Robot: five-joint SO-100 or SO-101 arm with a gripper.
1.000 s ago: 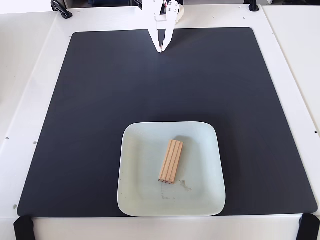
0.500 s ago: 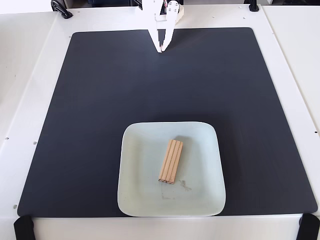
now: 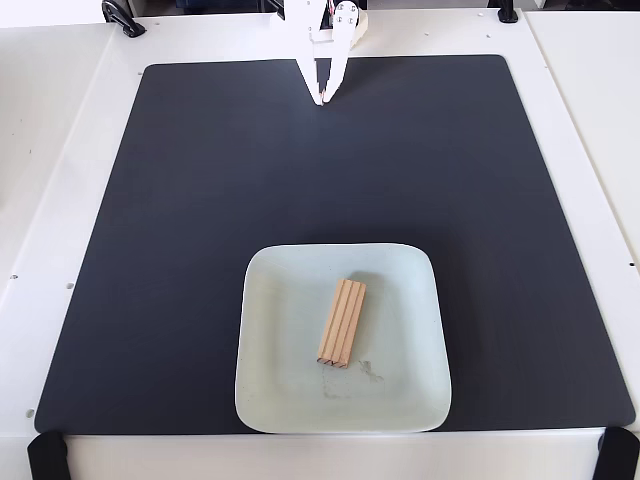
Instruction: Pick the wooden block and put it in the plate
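The wooden block (image 3: 342, 322), a light-tan grooved bar, lies inside the plate (image 3: 270, 340), near its middle, running lengthwise from near to far with a slight tilt. The plate is pale mint-white, square with rounded corners, and sits on the black mat at the near centre. A faint smudge shows in the plate just right of the block's near end. My white gripper (image 3: 325, 100) is at the far edge of the mat, far from the plate, its two fingers meeting at the tips and holding nothing.
A large black mat (image 3: 180, 200) covers most of the white table (image 3: 50, 150). Black clamps sit at the table's near corners (image 3: 48, 455) and far edge (image 3: 122, 18). A seam to another white surface runs along the right side.
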